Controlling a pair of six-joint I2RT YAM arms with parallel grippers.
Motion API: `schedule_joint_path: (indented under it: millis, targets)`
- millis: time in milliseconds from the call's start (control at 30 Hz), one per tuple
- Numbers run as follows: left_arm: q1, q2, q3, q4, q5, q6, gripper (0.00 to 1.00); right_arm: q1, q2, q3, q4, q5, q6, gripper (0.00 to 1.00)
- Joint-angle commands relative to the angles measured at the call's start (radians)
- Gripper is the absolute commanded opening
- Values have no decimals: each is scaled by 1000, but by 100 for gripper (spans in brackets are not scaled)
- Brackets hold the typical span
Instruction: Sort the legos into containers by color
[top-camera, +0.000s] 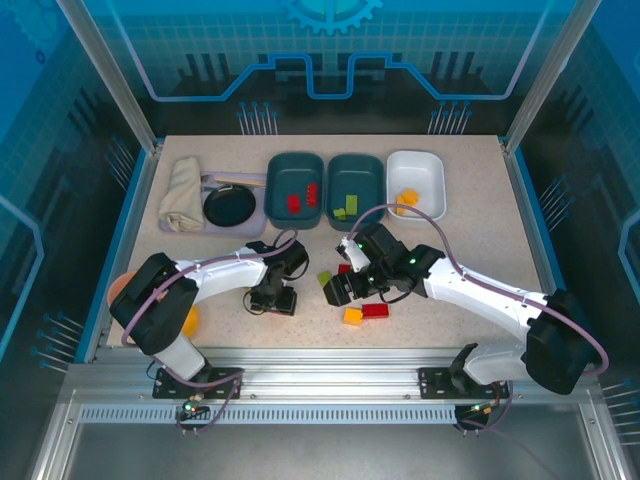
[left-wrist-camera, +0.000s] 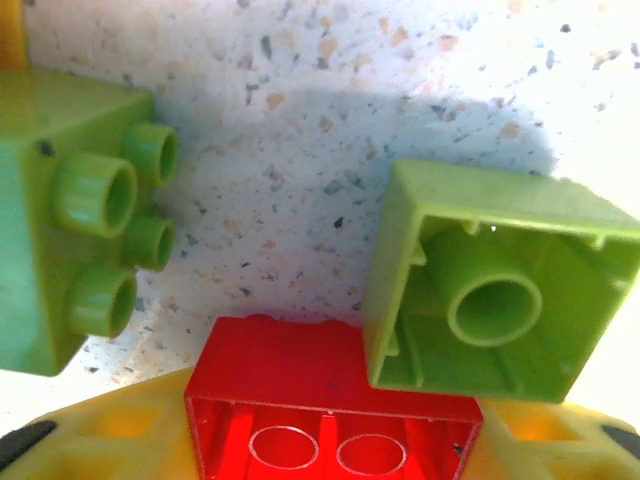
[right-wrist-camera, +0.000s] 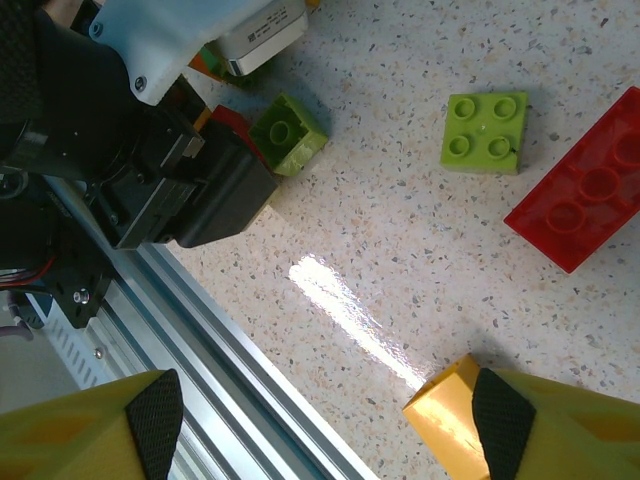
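Across the speckled table (top-camera: 480, 240), the left claw (top-camera: 272, 300) sits low and the right claw (right-wrist-camera: 328, 420) is raised above loose legos (top-camera: 376, 310).
Blue panelled walls (top-camera: 330, 60) ring the table. At the back, one teal tray (top-camera: 285, 172) holds red pieces (top-camera: 293, 202), the second teal tray (top-camera: 362, 175) green pieces (top-camera: 347, 208), the white tray (top-camera: 422, 170) orange pieces (top-camera: 406, 200). The left claw pinches a red brick (left-wrist-camera: 330, 400) between its fingers (left-wrist-camera: 110, 430), their tips cut off at the wrist view's edge; an upturned green brick (left-wrist-camera: 490, 300) lies just beside it. Spread wide, the right claw has an orange brick (right-wrist-camera: 440, 410) on the table below it.
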Motion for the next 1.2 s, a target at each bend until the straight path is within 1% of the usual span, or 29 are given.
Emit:
schedule_joint_path:
  millis: [0,133,233,333,400,500,567,733,833,933,1033,1167]
  targets:
    - [-8,2,-7,24,2,8,44,-4,-10,3,-6,7,8,78]
    - [-13,-73,-1,-43,-12,-22,42,-8,-28,22,-27,23,6,77]
    - [-14,-190,10,-130,-15,-65,42,-25,-64,54,-54,55,15,76]
    - [2,-285,86,-235,-26,-89,42,-73,-103,85,-50,73,56,76]
    - [48,-315,164,-287,-16,-83,42,-115,-118,113,-30,85,93,76]
    - [139,-298,292,-303,19,-52,42,-167,-106,162,7,80,132,76]
    - [198,-242,393,-299,47,-24,42,-205,-82,200,42,66,159,76]
    - [265,-42,620,-284,61,28,41,-267,9,281,116,48,205,78]
    - [290,116,752,-291,58,27,40,-291,81,350,106,27,221,77]
    - [319,279,902,-320,56,2,40,-296,143,415,61,32,205,77]
    - [334,409,1029,-350,38,-16,39,-305,183,439,36,31,203,77]
    - [341,589,1206,-438,14,-18,39,-328,218,445,15,5,225,76]
